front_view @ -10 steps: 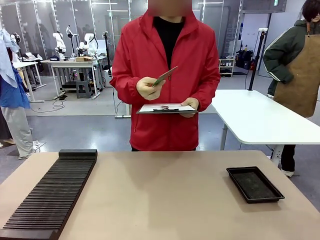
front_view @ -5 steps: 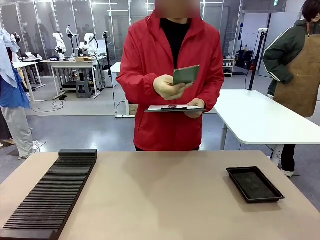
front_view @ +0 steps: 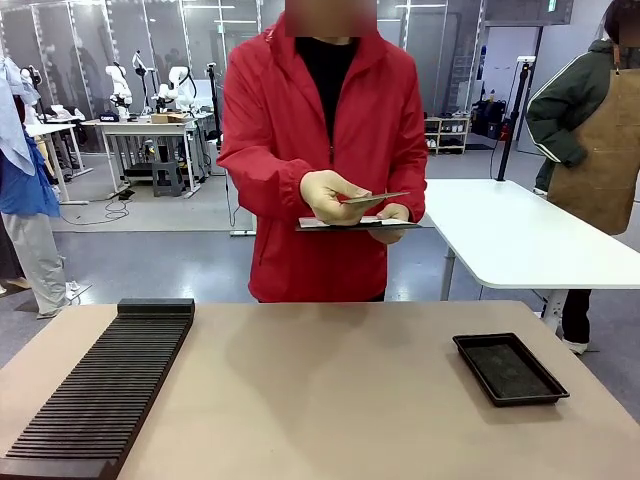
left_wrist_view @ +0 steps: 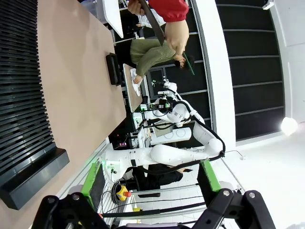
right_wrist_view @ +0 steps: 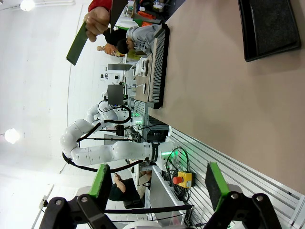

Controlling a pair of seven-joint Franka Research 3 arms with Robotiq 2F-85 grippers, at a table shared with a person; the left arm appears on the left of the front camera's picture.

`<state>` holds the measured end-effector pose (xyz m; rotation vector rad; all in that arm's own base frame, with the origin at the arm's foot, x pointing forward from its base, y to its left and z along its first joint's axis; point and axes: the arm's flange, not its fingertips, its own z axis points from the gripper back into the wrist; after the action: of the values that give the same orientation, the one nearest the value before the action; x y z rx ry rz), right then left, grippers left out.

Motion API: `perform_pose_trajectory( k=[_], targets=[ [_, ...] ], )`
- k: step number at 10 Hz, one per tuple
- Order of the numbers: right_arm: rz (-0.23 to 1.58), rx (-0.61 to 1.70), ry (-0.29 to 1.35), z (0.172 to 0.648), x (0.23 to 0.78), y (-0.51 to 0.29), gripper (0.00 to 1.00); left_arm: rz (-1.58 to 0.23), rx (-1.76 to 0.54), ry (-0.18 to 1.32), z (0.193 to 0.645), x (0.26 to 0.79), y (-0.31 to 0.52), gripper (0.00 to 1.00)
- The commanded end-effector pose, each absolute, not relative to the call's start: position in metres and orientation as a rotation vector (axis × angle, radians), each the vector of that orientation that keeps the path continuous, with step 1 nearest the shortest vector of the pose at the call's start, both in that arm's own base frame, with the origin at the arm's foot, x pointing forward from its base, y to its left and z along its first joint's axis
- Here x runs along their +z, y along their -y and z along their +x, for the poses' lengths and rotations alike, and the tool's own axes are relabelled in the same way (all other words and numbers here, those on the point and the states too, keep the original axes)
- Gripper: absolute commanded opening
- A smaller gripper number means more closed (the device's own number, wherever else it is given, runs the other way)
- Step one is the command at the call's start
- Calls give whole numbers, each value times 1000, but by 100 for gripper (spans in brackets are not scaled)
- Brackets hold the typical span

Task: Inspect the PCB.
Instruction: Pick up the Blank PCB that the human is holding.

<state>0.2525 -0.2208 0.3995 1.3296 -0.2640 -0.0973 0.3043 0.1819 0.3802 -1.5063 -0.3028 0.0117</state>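
Left gripper (left_wrist_view: 150, 175) and right gripper (right_wrist_view: 157, 185) hang open and empty, best held clear while the person's hand (front_view: 328, 194) holds the circuit board (front_view: 374, 199) flat for checking.

A wide, smooth, tan tabletop (front_view: 330, 400) spans the front view. Two things lie directly on it, well apart. Near its left edge is a long black ribbed plastic rack (front_view: 105, 390), made of many narrow parallel slots. It runs from the near edge toward the far side and ends there in a plain raised block. Near the right edge a shallow black rectangular tray (front_view: 510, 370) with a low raised rim lies flat, turned slightly askew to the tabletop's far edge.
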Motion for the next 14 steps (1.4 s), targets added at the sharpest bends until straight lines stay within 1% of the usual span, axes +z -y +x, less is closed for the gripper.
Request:
perform_pose_trajectory(
  k=[1, 10, 12, 13, 14],
  targets=[
    [1334, -104, 268, 252, 401, 221, 100, -1504, 18, 299, 305, 382, -184, 100],
    [1330, -97, 264, 253, 399, 221, 100, -1504, 18, 299, 305, 382, -184, 100],
    [1372, -113, 198, 264, 422, 203, 100, -1504, 18, 299, 305, 382, -184, 100],
    [1454, -103, 143, 272, 437, 192, 100, -1504, 18, 299, 305, 382, -184, 100],
    [1454, -112, 105, 283, 449, 175, 100, -1504, 18, 299, 305, 382, -184, 100]
  ],
)
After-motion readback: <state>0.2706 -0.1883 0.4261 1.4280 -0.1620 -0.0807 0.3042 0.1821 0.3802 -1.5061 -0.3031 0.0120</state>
